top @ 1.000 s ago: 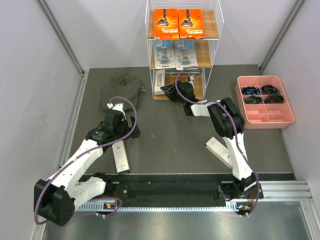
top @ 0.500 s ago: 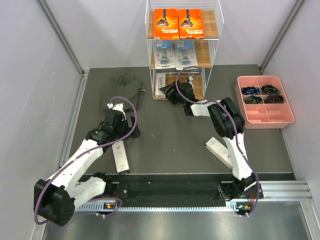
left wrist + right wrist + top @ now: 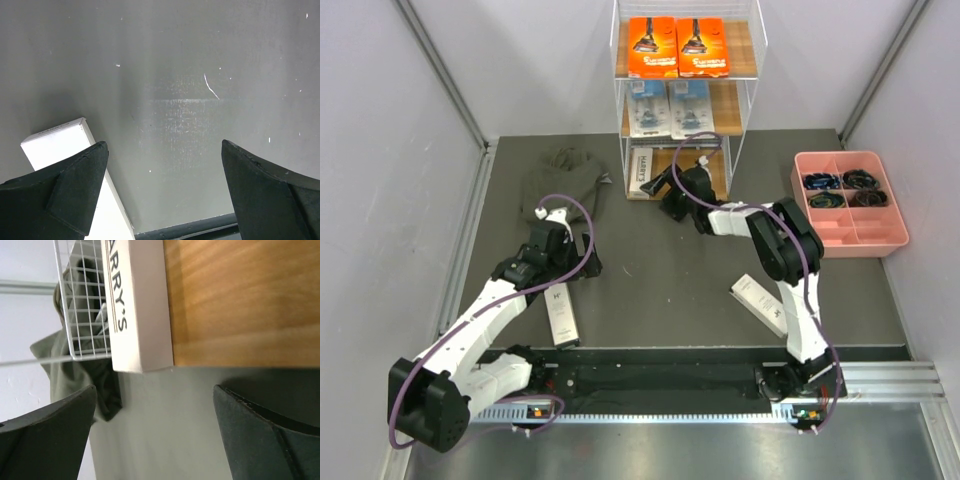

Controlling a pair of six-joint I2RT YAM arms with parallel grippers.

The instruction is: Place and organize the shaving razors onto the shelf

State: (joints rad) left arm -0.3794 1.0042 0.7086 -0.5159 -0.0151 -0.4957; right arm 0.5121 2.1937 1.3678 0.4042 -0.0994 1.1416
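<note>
At the far edge of the bench, the tall white wire-frame shelf with three wooden tiers point(image 3: 743, 62) carries two flat orange boxes point(image 3: 653, 47) on its top tier and two blue-and-clear blister packs point(image 3: 648, 108) on the middle one. A slim white rectangular box point(image 3: 140, 305) lies at the left side of the bottom tier, its end at the tier's front edge. The right fingers point(image 3: 45, 440) are spread wide just in front of that end, apart from it and gripping nothing. Toward the bench's near left corner, the left fingers point(image 3: 60, 200) also stand wide and empty above the bench, a second white box point(image 3: 55, 140) partly beneath one of them. A third white box point(image 3: 760, 303) lies by the right arm near the front edge.
</note>
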